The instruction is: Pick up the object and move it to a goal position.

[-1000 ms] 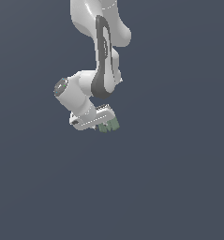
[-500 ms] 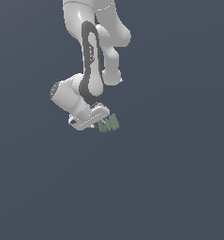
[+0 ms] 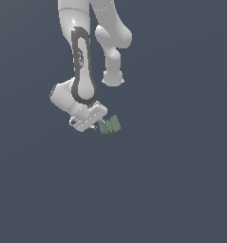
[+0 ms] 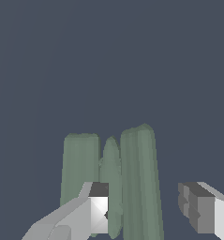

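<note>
Approach step, by my reading: white end effector [image 4: 144,211] spread apart around small sage-green ridged slab piece [image 4: 132,183]; next it should clamp, then lift toward goal.

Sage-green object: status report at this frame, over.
Gripper open, fingers straddling part of the sage-green object; one finger in front of it, the other clear to its side. No grasp visible. Nothing else in the way.

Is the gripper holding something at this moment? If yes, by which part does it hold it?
Nothing is held yet. In the wrist view the gripper is open: the sage-green ridged object lies between the fingers, but a clear gap separates it from one finger.
</note>
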`<state>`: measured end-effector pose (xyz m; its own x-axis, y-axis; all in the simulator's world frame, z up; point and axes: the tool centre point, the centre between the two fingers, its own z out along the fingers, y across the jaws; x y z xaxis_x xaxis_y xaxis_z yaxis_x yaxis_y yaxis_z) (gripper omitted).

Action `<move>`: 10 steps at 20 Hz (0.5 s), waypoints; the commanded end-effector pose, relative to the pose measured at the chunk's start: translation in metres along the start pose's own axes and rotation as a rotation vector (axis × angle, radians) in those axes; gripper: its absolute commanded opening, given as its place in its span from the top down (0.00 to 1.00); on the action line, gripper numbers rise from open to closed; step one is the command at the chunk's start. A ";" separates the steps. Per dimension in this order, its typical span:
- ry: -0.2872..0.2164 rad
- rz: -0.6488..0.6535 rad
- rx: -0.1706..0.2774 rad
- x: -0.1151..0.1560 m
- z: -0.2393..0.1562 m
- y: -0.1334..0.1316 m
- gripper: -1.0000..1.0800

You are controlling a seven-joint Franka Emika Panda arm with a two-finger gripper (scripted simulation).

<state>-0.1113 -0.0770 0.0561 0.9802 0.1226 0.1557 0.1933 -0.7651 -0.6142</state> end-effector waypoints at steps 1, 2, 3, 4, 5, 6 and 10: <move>0.020 -0.010 0.017 -0.004 0.001 0.002 0.38; 0.027 -0.012 0.022 -0.005 0.001 0.002 0.38; 0.033 -0.015 0.026 -0.006 0.002 0.003 0.38; 0.038 -0.017 0.030 -0.007 0.002 0.003 0.38; 0.043 -0.019 0.034 -0.008 0.002 0.004 0.38; 0.047 -0.021 0.037 -0.009 0.002 0.004 0.38; 0.058 -0.025 0.044 -0.011 0.003 0.005 0.38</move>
<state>-0.1206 -0.0804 0.0495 0.9720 0.1047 0.2103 0.2180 -0.7358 -0.6411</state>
